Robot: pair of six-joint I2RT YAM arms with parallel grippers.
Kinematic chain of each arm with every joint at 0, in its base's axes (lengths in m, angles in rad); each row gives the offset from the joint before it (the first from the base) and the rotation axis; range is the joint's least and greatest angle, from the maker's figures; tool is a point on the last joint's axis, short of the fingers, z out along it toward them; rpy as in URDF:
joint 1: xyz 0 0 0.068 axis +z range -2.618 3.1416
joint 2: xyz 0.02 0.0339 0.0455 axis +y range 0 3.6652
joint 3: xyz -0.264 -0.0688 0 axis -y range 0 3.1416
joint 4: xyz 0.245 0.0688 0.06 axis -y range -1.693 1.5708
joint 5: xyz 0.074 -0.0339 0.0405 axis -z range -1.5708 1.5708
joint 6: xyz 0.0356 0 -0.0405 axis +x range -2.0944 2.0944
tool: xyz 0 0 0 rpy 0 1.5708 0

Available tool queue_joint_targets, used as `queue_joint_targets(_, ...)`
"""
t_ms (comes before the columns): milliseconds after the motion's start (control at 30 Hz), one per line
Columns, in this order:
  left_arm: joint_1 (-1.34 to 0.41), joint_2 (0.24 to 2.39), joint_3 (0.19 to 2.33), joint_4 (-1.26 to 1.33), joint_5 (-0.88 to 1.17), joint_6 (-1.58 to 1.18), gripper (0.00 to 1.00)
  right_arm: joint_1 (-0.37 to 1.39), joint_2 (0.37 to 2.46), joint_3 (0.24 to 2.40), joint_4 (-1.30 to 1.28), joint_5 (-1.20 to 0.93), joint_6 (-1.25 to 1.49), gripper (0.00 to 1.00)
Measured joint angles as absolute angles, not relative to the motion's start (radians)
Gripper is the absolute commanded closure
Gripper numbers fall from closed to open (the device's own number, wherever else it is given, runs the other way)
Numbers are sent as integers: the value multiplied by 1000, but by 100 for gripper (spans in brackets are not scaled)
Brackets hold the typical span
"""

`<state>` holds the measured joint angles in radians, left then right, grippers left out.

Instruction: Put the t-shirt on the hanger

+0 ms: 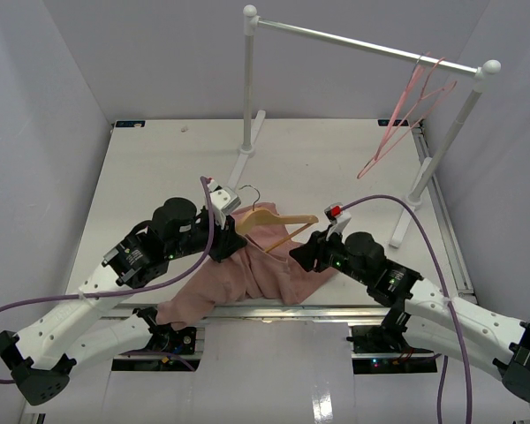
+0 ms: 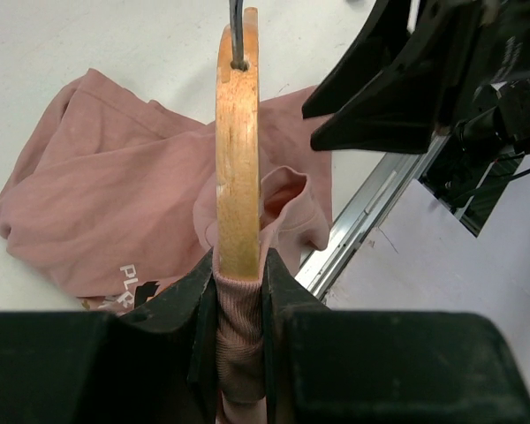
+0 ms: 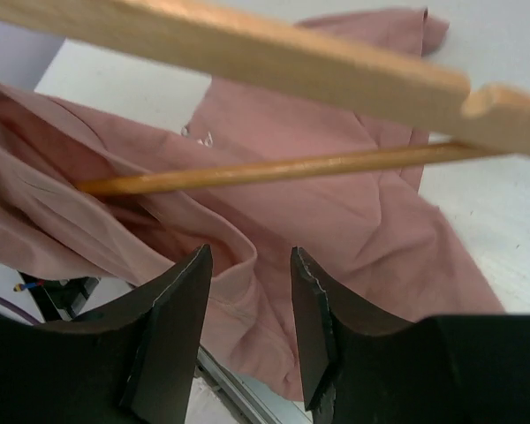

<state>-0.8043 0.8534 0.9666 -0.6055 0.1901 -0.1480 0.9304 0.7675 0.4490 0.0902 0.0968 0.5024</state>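
Note:
The dusty-pink t-shirt lies crumpled at the table's near edge, and part of it is drawn up over the tan wooden hanger. My left gripper is shut on the hanger's left arm together with the shirt's ribbed collar; the hanger points away from it, with its dark hook at the top. My right gripper is open just above the shirt's fabric, below the hanger's crossbar and shoulder. White print shows on the shirt.
A white garment rack stands at the back with thin pink wire hangers on its right end. Its posts and feet stand on the table. A metal rail runs along the table's near edge.

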Motion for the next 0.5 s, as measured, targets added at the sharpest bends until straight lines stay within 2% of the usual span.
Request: queue_joint_targets(500,-804,837,957,-551,191,-166,100,997,922,394,247,132,611,52)
